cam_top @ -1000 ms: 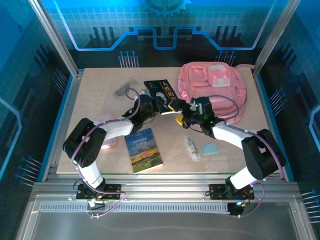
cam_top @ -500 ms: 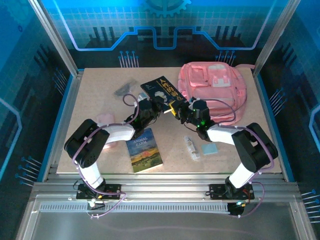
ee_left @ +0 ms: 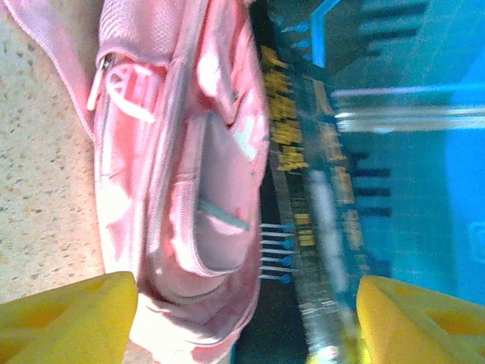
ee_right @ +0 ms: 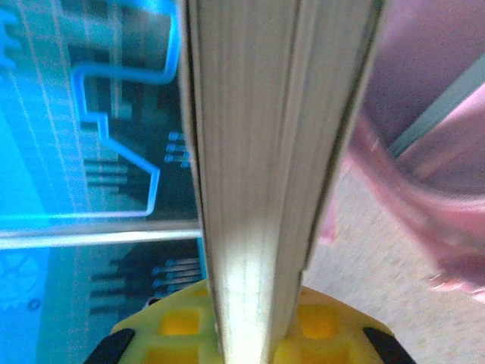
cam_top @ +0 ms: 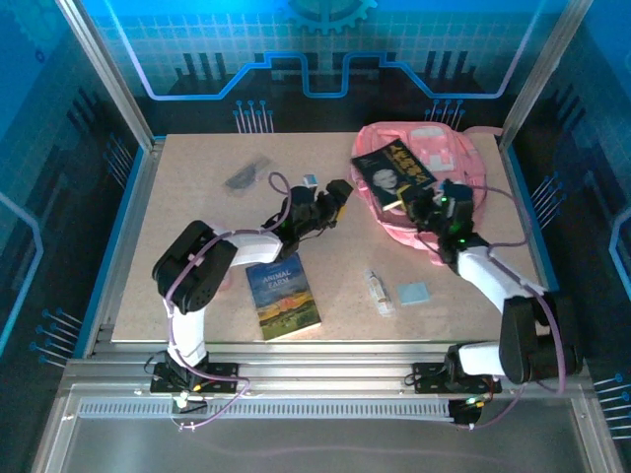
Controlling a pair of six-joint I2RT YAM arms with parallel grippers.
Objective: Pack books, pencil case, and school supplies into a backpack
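Observation:
The black book (cam_top: 394, 168) hangs tilted over the pink backpack (cam_top: 439, 163), with my right gripper (cam_top: 419, 199) shut on its near edge. In the right wrist view its pale page edge (ee_right: 273, 152) runs up between the yellow fingers (ee_right: 326, 322) of that gripper (ee_right: 250, 326). My left gripper (cam_top: 332, 194) stands open at the table's middle and holds nothing. Its yellow fingertips (ee_left: 68, 318) are spread wide and point at the backpack (ee_left: 182, 152). The blue-green book (cam_top: 284, 296) lies flat near the front. My left arm covers the spot where the pencil case lay.
A whitish tube (cam_top: 377, 291) and a light-blue pad (cam_top: 414, 293) lie at the front right. A dark grey item (cam_top: 242, 177) sits at the back left. Blue walls and metal posts ring the tan table (cam_top: 177, 197).
The black book passed from my left gripper to my right one, which shut on it and carried it right over the backpack. The left gripper opened and let go.

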